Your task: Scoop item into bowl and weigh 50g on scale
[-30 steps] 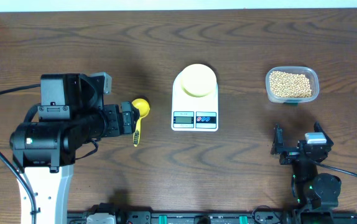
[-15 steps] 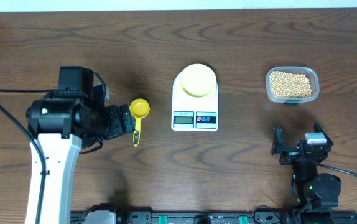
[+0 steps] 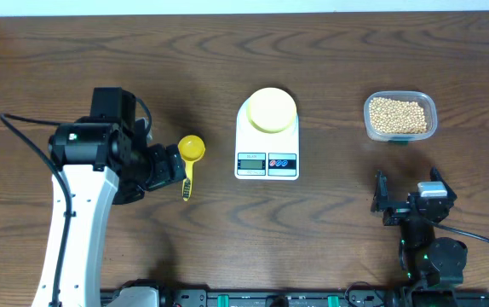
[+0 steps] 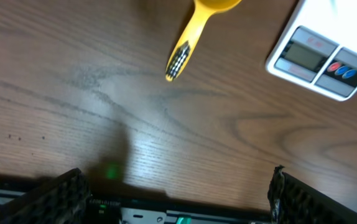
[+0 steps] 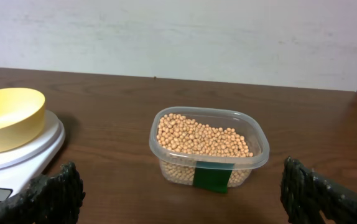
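A yellow scoop (image 3: 191,154) is lying flat on the brown wooden desk (image 3: 313,230), its cup being pointed at the far edge and its handle at the near edge. A clear plastic tub (image 5: 173,172) is being kept well apart from it, with a green sticker (image 5: 211,176) being shown on its side. A white wall (image 5: 178,37) is being seen behind the desk.
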